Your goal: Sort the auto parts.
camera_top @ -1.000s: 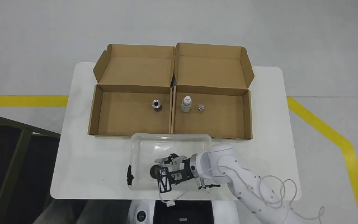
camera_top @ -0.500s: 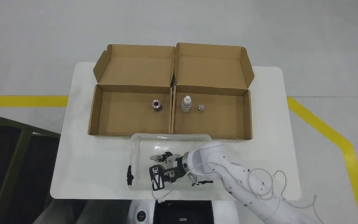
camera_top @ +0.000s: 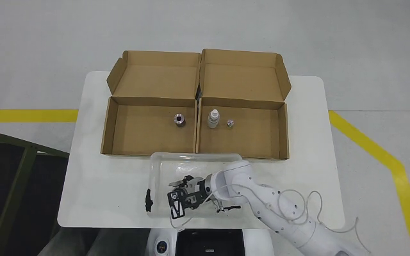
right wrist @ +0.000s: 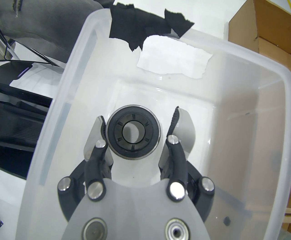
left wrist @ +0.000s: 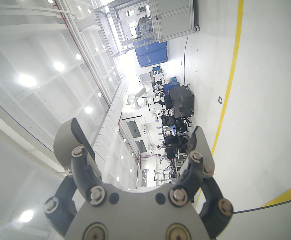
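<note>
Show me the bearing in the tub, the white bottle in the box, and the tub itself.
bearing (right wrist: 114,134): right wrist view, on its dark face beside the bore.
white bottle (camera_top: 214,118): top view, on its body.
clear tub (right wrist: 238,72): right wrist view, on its translucent side wall.

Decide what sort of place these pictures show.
Probably a factory or industrial robotics hall: a yellow floor line, a metal-framed machine enclosure, and rows of workstations in the background.

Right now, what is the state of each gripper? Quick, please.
Left gripper: open, holding nothing.
Right gripper: open, fingers on either side of the bearing in the clear bin, not closed on it.
</note>
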### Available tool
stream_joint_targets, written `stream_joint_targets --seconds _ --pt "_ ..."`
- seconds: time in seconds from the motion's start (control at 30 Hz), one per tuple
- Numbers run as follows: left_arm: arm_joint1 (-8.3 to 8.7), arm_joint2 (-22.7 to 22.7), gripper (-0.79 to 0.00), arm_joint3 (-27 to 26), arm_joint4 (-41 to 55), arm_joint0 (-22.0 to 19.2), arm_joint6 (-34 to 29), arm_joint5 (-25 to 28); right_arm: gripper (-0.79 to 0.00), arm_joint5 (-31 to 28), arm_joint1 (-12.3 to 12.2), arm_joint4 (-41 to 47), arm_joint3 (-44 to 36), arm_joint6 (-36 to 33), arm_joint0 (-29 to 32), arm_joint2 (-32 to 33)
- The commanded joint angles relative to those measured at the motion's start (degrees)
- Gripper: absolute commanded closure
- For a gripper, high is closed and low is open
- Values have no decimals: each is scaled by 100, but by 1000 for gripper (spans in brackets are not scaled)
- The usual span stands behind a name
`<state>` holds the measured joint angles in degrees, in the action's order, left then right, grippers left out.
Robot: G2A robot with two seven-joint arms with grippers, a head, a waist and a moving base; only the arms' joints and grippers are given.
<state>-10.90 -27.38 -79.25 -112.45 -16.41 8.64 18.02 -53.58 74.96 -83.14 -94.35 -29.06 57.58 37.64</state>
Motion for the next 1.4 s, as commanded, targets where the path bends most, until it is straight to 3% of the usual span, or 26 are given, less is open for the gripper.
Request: stream_joint_targets --seconds 0.0,0.07,0.23,1.37 --pt "0 0 -785 0 0 0 0 0 -369 -2 4 13 31 31 -22 -16" --pt "0 0 -785 0 0 0 0 0 -320 8 8 37 48 81 -37 -23" --pt "0 0 -785 0 0 0 0 0 0 3 10 171 87 215 -57 -12" --pt "0 0 -785 0 0 0 0 0 0 343 -69 1889 65 647 -356 734"
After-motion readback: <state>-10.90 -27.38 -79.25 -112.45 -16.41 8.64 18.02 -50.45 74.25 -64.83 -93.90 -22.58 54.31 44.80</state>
